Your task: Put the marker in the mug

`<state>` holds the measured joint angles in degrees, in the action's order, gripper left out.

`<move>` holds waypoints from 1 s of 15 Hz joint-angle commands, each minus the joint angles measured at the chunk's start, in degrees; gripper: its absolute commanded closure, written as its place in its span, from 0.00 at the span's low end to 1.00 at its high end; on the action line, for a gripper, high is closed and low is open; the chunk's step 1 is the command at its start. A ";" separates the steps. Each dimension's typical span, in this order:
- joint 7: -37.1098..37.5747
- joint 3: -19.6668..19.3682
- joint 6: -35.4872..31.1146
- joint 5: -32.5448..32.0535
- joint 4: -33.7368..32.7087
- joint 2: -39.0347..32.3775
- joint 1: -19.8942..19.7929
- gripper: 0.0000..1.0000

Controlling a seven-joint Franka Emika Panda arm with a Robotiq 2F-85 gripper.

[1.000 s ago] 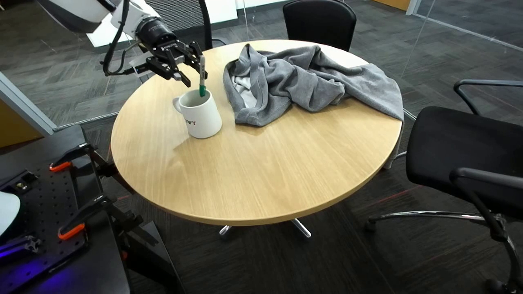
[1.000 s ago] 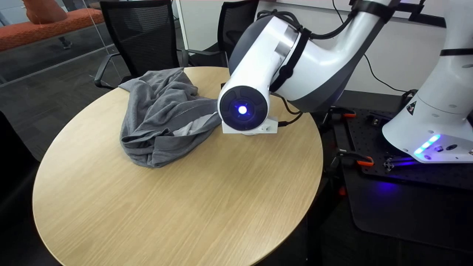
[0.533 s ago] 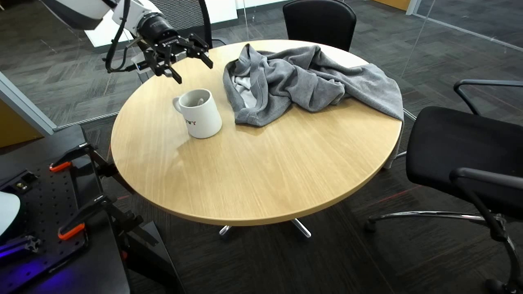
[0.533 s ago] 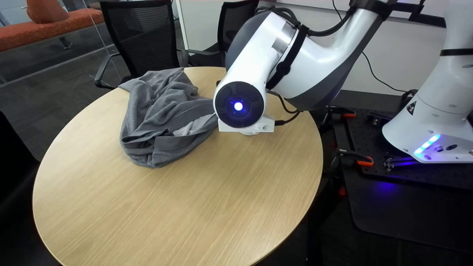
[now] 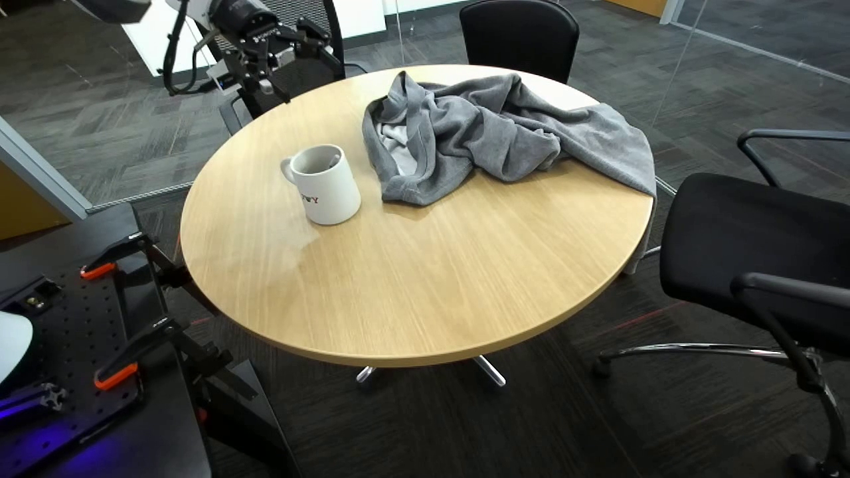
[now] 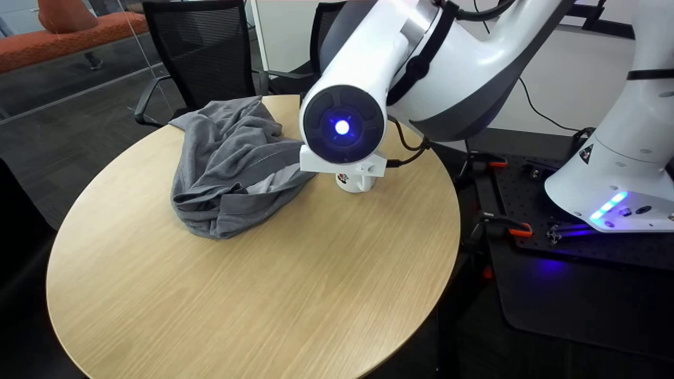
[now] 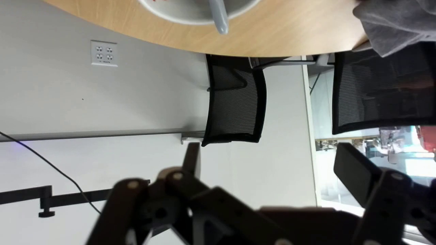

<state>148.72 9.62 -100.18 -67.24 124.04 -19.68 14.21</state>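
- jaws are standing wide apart and released, their pads (image 7: pixel 354 173) facing each other across a gap in the wrist view.
- in an exterior view they are pointing down and to the right, hovering well apart from the mug (image 5: pixel 330 192).
- the white arm (image 6: pixel 458 73) is arching over the table (image 6: pixel 237 305) from the upper right of an exterior view, its dark cap (image 6: pixel 344 125) glowing.
- the mug is standing upright on the table, holding the marker (image 7: pixel 219 15).
- the marker is leaning inside it, long axis slanting, gray end pointing up and crossing the rim's outline in the wrist view, lower end hiding within.
- gray cloth (image 5: pixel 478 133) is lying crumpled near the mug in both exterior views.
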 commanded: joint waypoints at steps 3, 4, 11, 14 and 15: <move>1.24 1.64 6.41 -0.93 2.16 8.62 1.45 0.00; 1.24 1.97 7.23 -0.98 2.07 9.47 1.53 0.00; 0.01 3.10 7.96 -0.08 0.30 10.08 1.19 0.00; 0.01 3.10 7.97 -0.11 0.41 10.08 1.18 0.00; 0.01 3.10 7.97 -0.11 0.44 10.08 1.18 0.00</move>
